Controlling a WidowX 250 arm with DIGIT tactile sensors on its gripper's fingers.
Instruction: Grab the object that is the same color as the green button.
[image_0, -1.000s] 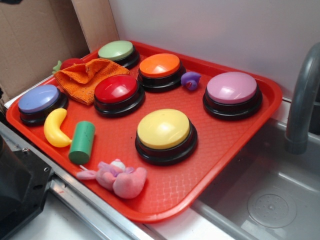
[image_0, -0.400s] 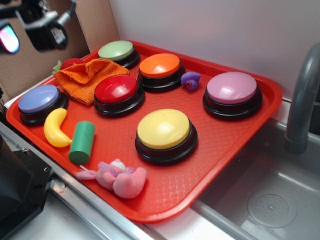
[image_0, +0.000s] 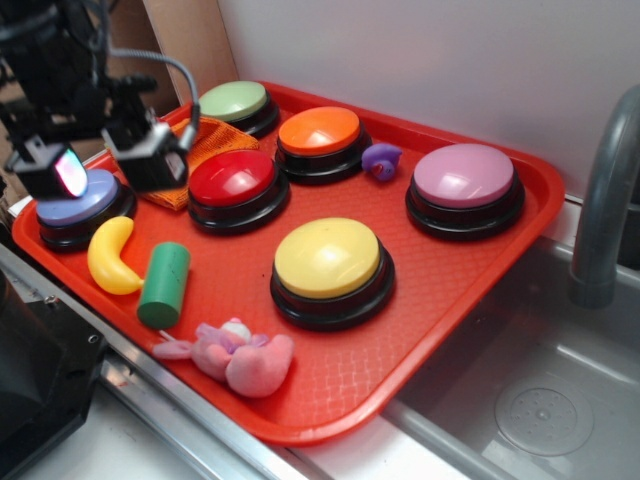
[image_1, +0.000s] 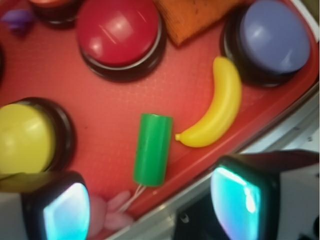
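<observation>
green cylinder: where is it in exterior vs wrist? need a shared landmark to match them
Exterior: the green cylinder lies near the tray's front-left edge, lower left of the picture.
Wrist: it lies just below centre, long axis nearly vertical in the picture.
Shared landmark: the yellow banana toy beside it, its tip almost at the cylinder in the wrist view.

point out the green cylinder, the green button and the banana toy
green cylinder (image_1: 152, 149), wrist view, middle of its side
green button (image_0: 232, 100), exterior view, centre of its pale dome
banana toy (image_1: 217, 107), wrist view, middle of its curved body
</observation>
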